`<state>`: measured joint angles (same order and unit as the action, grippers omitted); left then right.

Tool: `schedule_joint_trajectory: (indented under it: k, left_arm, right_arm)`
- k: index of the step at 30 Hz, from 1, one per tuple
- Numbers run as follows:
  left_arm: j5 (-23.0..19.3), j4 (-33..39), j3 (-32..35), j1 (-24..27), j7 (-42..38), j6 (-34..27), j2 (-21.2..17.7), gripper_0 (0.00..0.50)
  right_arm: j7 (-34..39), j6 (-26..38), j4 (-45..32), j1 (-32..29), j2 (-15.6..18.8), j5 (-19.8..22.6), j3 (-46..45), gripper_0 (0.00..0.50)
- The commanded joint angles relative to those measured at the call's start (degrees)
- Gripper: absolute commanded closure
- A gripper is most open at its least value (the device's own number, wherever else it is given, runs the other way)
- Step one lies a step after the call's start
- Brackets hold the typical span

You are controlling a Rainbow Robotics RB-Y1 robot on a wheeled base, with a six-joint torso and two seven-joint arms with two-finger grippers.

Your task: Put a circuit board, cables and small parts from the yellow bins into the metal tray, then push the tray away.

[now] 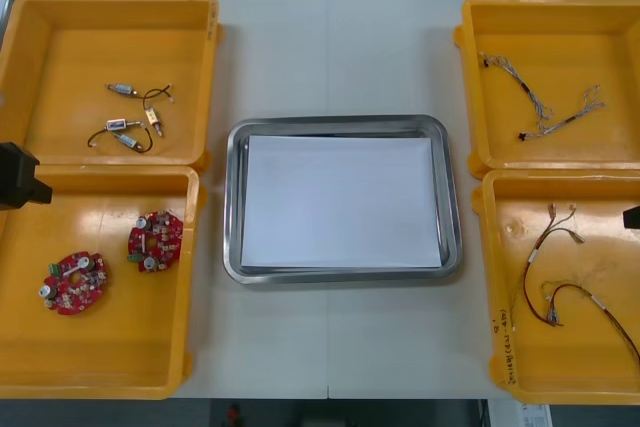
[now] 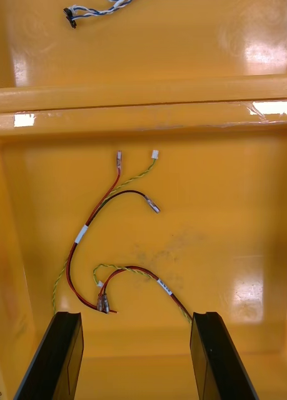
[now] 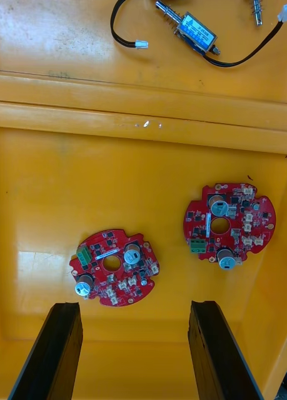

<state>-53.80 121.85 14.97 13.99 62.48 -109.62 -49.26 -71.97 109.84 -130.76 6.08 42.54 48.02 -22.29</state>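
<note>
My left gripper is open over the near left yellow bin, showing as a black block at the table's left edge. Two round red circuit boards lie beyond its fingers: one just ahead between them, the other farther off toward the right finger. My right gripper is open above the near right yellow bin, where red and yellow cables lie between and ahead of its fingers. The metal tray, white inside, sits mid-table with nothing in it.
The far left yellow bin holds small metal parts with black cables. The far right yellow bin holds twisted blue and white cables. Bare table lies beyond and in front of the tray.
</note>
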Motion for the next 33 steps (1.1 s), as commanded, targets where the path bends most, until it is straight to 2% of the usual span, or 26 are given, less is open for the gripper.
schedule_joint_trajectory:
  k: [1, 33]
  left_arm:
    - [0.4, 1.5, 1.6, -0.7, 7.0, -0.4, -2.5, 0.0]
    - [0.4, 1.5, 1.6, -0.7, 7.0, -0.4, -2.5, 0.0]
  right_arm:
    - [-1.4, 0.2, -0.5, -0.9, 2.0, 0.2, -0.7, 0.0]
    - [-1.4, 0.2, -0.5, -0.9, 2.0, 0.2, -0.7, 0.0]
